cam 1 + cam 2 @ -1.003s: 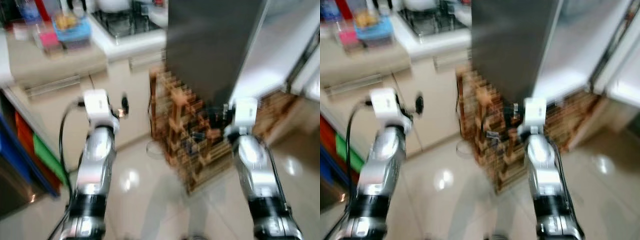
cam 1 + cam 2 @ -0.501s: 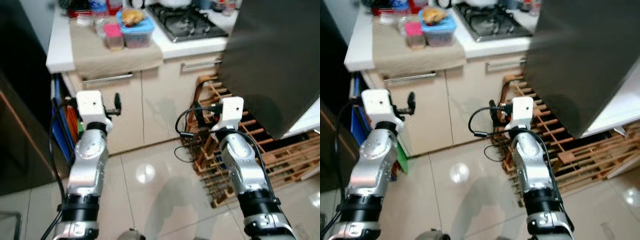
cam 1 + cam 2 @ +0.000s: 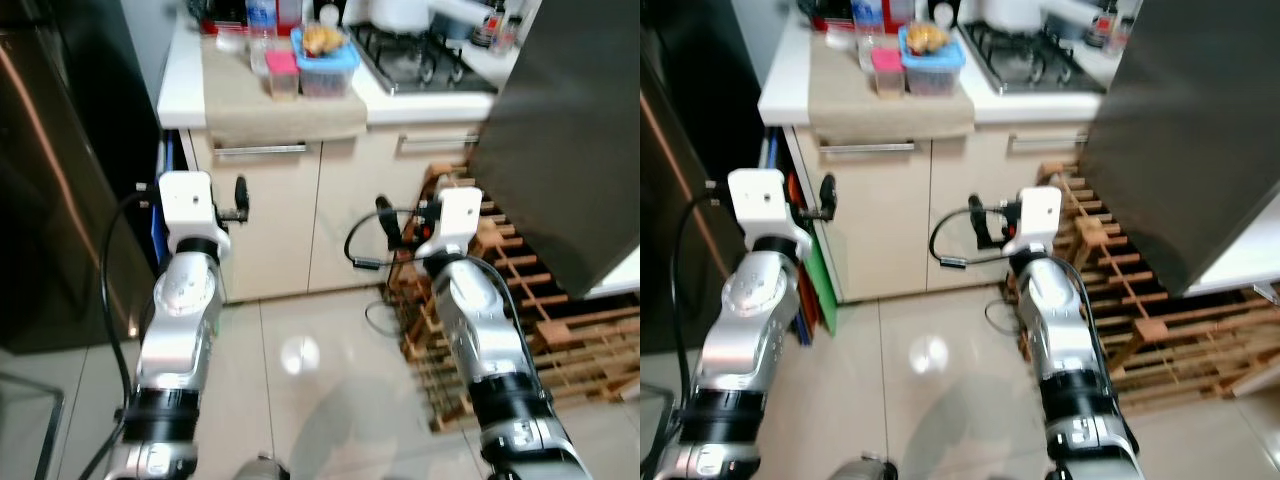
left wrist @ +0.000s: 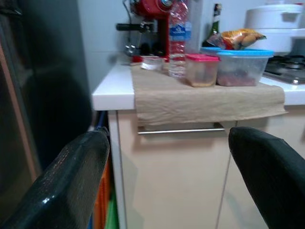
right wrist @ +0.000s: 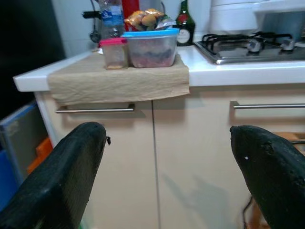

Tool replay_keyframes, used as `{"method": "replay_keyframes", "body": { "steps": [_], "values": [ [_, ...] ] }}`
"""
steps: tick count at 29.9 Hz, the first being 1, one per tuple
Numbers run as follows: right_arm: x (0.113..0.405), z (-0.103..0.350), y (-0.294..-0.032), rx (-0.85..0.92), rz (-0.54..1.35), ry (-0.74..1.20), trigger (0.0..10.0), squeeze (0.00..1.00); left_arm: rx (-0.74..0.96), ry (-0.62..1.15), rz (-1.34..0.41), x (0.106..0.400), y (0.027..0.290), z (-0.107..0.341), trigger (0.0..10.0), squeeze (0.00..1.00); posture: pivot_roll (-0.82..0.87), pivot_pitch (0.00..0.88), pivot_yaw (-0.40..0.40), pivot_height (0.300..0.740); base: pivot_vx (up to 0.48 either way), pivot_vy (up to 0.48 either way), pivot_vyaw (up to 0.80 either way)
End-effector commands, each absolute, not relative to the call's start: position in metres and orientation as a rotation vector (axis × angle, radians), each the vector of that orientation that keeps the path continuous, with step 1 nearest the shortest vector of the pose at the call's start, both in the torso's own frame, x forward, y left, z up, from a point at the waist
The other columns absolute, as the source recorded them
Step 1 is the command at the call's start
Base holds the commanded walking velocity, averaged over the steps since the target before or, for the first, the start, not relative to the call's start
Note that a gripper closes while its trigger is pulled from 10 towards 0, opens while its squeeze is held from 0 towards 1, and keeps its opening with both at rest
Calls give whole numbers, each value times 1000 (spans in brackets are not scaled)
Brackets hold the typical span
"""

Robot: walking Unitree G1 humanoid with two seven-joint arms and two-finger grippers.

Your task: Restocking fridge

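Clear plastic tub with blue lid (image 5: 152, 46), probably light, stiff and slippery so best gripped across its sides, sits on the cloth-covered counter (image 3: 283, 112) ahead; left gripper (image 4: 167, 181) and right gripper (image 5: 167, 171) gape wide, empty.

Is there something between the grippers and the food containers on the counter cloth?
Nothing visible stands between. Both the left gripper and the right gripper, jaws open, face the pink-lidded container and the blue-lidded container across open air, from just above counter height.
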State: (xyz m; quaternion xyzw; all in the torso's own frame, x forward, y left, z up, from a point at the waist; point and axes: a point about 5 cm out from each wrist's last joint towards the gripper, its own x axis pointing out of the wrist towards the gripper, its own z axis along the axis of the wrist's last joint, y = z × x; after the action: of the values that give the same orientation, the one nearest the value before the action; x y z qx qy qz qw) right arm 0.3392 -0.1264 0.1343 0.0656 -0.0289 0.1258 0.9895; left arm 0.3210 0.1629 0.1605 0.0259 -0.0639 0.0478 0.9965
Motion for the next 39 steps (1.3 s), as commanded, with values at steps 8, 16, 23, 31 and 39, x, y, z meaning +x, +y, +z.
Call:
{"method": "replay_keyframes", "body": {
  "steps": [8, 16, 23, 31, 39],
  "values": [
    [344, 136, -139, 71, 208, -36, 10000, 0, 65, -102, 109, 330, 152, 159, 10000, 0, -63, 10, -51, 740, 164, -199, 0],
    [341, 138, -139, 53, 217, -64, 10000, 0, 55, -113, 98, 330, 152, 161, 10000, 0, -55, 8, -44, 740, 0, 0, 188],
    [342, 135, -136, 70, 206, -55, 10000, 0, 43, -130, 61, 330, 149, 163, 10000, 0, -47, 12, -43, 740, 0, 0, 62],
    [343, 139, -140, 62, 149, -83, 10000, 0, 79, -215, 16, 336, 151, 184, 10000, 0, -50, 24, -44, 740, 390, 0, 0],
    [341, 138, -137, 80, 158, -91, 10000, 0, 57, -186, 33, 336, 149, 177, 10000, 0, -51, 30, -48, 740, 480, 0, 0]
  ]
}}
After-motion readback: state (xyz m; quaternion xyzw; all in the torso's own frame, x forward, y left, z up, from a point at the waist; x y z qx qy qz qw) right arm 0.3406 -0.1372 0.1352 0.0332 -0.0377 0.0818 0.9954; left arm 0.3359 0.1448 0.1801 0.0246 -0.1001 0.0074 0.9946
